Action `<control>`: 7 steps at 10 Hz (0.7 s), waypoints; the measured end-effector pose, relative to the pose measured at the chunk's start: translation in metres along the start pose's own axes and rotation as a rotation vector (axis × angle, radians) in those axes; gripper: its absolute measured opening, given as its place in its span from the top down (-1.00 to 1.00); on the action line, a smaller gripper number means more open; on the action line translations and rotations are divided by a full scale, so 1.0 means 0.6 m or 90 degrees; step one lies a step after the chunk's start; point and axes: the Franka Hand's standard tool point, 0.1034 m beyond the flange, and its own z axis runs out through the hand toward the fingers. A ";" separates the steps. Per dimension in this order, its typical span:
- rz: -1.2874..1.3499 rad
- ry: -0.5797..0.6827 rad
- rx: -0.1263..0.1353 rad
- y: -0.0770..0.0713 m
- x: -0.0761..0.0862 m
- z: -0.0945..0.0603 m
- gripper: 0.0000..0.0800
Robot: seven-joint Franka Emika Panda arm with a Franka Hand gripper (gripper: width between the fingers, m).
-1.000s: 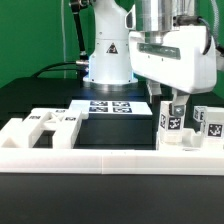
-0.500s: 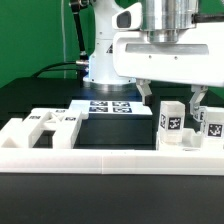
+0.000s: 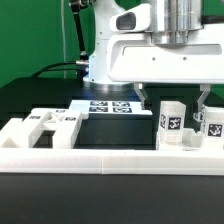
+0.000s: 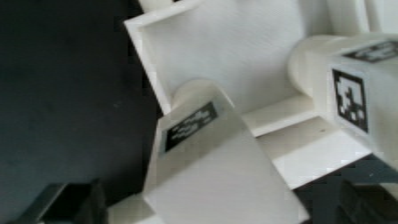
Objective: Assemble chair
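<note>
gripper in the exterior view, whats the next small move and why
Probably close the fingers: the gripper has just opened, with the upright piece standing free between its fingers; moving sideways could knock it over.

We look low and level across the black surface (image 3: pixel 40 95) toward the arm's base (image 3: pixel 105 62), our wrist camera stares down very close, both share the tagged white blocks (image 3: pixel 172 122)

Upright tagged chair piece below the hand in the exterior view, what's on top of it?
Nothing rests on the chair piece. The open hand hangs above it, a finger apart on each side. Its foot is hidden behind the border rail.
</note>
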 end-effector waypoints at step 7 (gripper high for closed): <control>-0.231 0.016 -0.021 0.008 0.010 -0.002 0.03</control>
